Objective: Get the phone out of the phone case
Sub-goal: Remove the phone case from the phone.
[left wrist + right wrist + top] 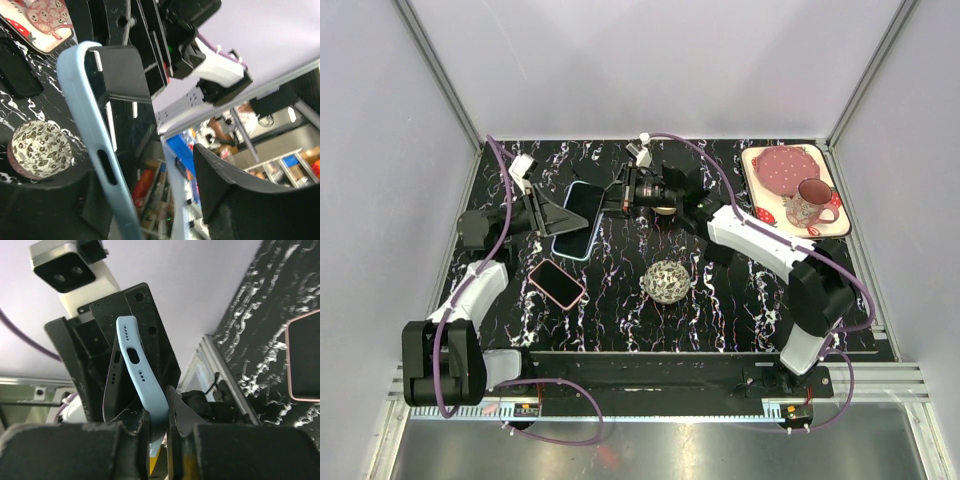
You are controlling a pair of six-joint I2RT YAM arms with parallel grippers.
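Peeling seems the step in hand: the left gripper [555, 213] stands spread around the phone [580, 212], which hangs above the table [720, 300] left of centre, long axis far to near, screen up. The right gripper [156, 412] pinches the blue phone case [145, 385] by its rim; next, pull them apart.

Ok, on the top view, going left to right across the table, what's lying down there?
Pink-cased phone → patterned ball → tray. The blue case, clamped in the right gripper, overlaps the pink one's span, so it's left out.
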